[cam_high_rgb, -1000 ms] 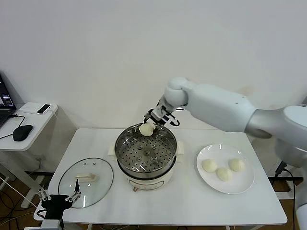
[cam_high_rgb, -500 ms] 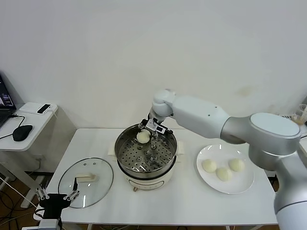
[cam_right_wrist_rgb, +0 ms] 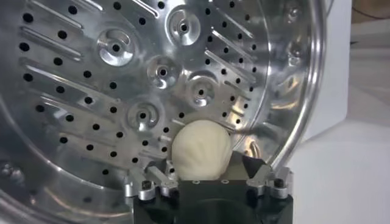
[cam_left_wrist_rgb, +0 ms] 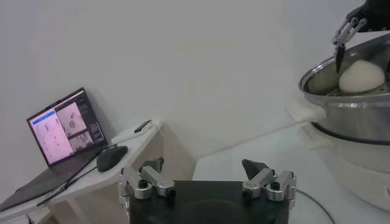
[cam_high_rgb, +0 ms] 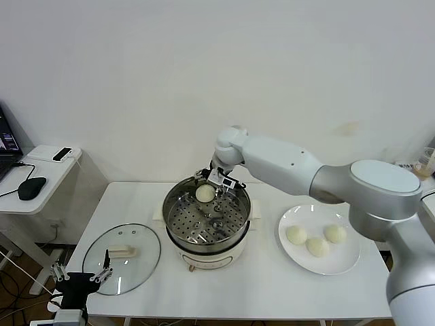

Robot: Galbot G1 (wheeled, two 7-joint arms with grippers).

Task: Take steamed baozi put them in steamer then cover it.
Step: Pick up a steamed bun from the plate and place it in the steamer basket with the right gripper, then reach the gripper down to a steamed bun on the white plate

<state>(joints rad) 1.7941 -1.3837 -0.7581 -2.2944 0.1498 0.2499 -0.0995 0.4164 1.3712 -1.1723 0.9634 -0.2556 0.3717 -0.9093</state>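
The steel steamer stands mid-table on its cream base. One baozi rests on the perforated tray near the pot's far wall. My right gripper is inside the pot with its fingers open on either side of that baozi, a gap showing beside it. Three more baozi lie on the white plate to the right. The glass cover lies flat on the table to the left. My left gripper is open and empty at the front left edge.
A side table at the far left holds a laptop and a black mouse. The white wall stands close behind the steamer. The steamer and the baozi in it also show in the left wrist view.
My right gripper carried the baozi from the pot's far rim down into the steamer. In the last half second it barely moved. The left arm stayed still.
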